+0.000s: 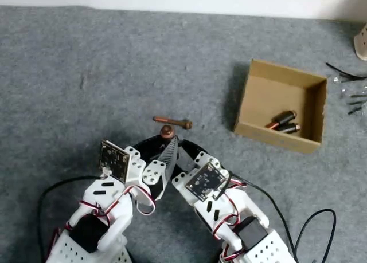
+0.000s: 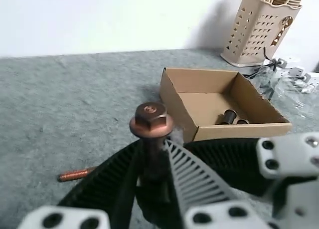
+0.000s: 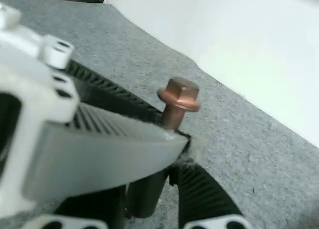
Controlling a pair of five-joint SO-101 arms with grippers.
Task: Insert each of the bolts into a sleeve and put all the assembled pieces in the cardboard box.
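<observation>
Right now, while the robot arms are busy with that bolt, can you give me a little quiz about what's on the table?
1. True or false: the cardboard box is empty.
2. Where is the loose bolt? A) in the box B) lying on the grey table C) standing on the box's rim
3. Fill in: the upright bolt sits in a dark sleeve with its head pointing ____.

Key: 1 false, two assembled pieces lie inside. 2 B. 3 up.
</observation>
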